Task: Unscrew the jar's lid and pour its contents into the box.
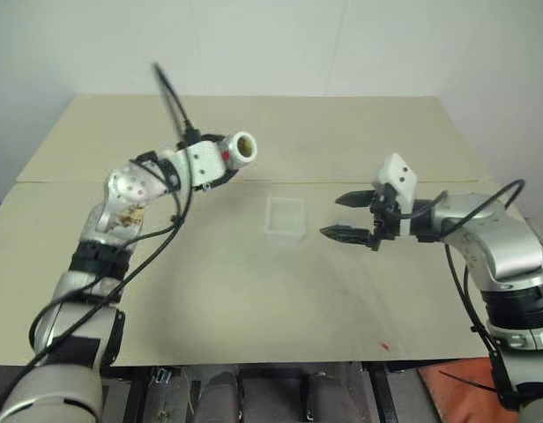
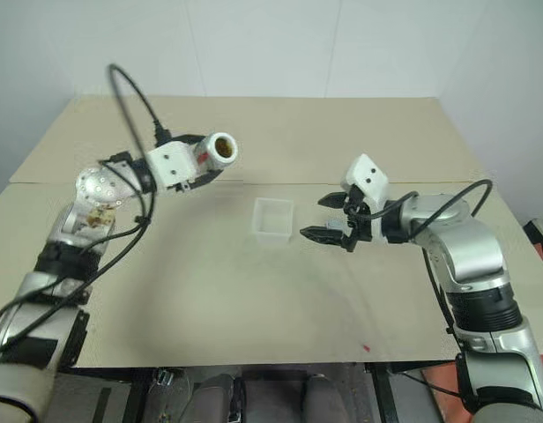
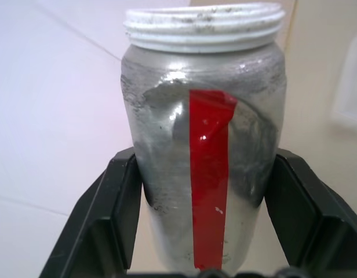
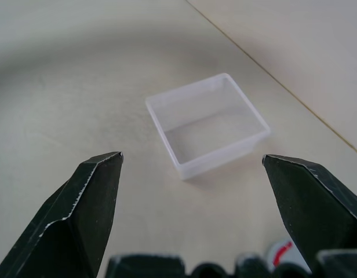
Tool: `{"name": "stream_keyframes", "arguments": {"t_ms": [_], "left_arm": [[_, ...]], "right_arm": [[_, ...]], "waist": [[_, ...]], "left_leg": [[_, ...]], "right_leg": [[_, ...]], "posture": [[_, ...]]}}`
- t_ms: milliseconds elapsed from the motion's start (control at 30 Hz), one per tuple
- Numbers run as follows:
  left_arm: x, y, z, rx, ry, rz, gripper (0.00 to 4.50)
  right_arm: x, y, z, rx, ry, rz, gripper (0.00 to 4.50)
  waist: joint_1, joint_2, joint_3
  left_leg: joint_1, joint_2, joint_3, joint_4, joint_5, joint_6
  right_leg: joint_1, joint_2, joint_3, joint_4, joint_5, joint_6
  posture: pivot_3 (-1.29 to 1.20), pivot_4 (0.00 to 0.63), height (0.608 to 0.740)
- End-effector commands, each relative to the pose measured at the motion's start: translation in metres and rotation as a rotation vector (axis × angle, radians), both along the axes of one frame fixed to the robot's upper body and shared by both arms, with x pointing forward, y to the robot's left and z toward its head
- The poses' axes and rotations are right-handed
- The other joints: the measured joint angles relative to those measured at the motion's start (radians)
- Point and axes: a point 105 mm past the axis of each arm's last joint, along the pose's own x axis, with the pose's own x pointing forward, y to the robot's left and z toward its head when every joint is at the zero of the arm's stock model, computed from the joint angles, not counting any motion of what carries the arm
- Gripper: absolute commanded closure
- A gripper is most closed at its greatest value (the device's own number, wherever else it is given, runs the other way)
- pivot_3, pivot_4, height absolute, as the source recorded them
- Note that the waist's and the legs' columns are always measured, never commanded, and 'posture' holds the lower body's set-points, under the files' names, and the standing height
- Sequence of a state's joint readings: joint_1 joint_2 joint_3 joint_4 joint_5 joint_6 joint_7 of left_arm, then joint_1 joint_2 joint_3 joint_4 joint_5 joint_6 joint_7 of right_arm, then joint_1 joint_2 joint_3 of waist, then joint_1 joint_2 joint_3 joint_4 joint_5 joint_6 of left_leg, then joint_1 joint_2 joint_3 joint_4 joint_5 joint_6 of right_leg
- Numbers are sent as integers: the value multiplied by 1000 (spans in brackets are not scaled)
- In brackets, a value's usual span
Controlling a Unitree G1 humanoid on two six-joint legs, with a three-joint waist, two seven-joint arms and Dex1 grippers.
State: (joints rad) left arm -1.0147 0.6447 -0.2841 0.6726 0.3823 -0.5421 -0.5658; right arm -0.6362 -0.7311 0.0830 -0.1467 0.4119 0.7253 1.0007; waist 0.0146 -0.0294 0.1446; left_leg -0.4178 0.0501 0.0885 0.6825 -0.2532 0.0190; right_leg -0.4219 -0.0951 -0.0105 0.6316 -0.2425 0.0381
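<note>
Clear jar with red stripe, uncapped, white threaded mouth open, lay near level above the table, square translucent box stood upright, empty, mid-table.

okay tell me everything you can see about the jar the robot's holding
The jar is a small clear cylinder, its inside clouded with grey residue, a red tape stripe down its side. Its white threaded mouth is uncovered. It lies roughly level in the air above the table, mouth toward the box side, clamped between the left end effector fingers.

The clear jar bears a red stripe; the box is translucent white.
</note>
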Motion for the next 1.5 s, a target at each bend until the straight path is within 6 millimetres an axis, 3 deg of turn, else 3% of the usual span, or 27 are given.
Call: {"name": "stream_keyframes", "arguments": {"t_ms": [33,200,300,533,700,833,1033,1233,1367,1500], "left_arm": [[0,-24,22,278,-273,-115,1734],[9,-40,23,638,-464,-198,1734],[12,-54,22,726,-544,-240,1734],[2,-96,12,746,-654,-387,1734],[-1,-100,-5,883,-712,-472,1734],[-3,-104,-3,917,-791,-499,1734],[-5,-102,2,752,-705,-463,1734],[2,-62,6,411,-403,-269,1734],[6,-38,13,52,-152,-156,1734],[-3,-27,7,-287,182,-168,1734]], "right_arm": [[0,5,16,3,-77,24,14],[0,6,20,15,-93,12,14],[-1,7,21,24,-94,2,14],[0,6,21,29,-89,-27,14],[-1,6,23,36,-86,-33,14],[0,8,24,36,-86,-38,14],[2,10,27,48,-98,-40,14],[2,7,27,65,-88,-52,14],[2,4,27,87,-76,-63,14],[4,3,30,93,-76,-64,14]], "waist": [[3,0,0],[12,0,0],[12,0,0],[22,-1,0],[22,-1,0],[23,-1,0],[23,-1,0],[10,0,0],[5,0,0],[-2,0,0]], "left_leg": [[-1,0,0,1,0,0],[-6,0,0,3,0,-1],[-7,0,1,3,1,-1],[-8,0,2,4,1,-2],[-8,0,2,4,1,-2],[-8,0,2,4,1,-2],[-8,0,1,6,1,-2],[-8,1,2,11,1,-2],[-8,1,1,14,1,-2],[-8,2,1,16,1,-2]], "right_leg": [[0,0,-1,0,0,0],[-2,0,-2,0,1,3],[-2,0,-2,-1,1,3],[-3,-1,-3,-1,1,4],[-3,-1,-2,-1,1,4],[-3,-1,-2,0,1,4],[-3,-1,-2,1,1,4],[-3,-1,-2,4,1,4],[-3,-2,-2,8,1,4],[-2,-2,-2,11,1,4]], "posture": [[0,150,740],[0,150,740],[0,150,740],[0,150,740],[0,150,740],[0,150,740],[0,150,740],[0,150,740],[0,150,740],[0,150,740]]}}
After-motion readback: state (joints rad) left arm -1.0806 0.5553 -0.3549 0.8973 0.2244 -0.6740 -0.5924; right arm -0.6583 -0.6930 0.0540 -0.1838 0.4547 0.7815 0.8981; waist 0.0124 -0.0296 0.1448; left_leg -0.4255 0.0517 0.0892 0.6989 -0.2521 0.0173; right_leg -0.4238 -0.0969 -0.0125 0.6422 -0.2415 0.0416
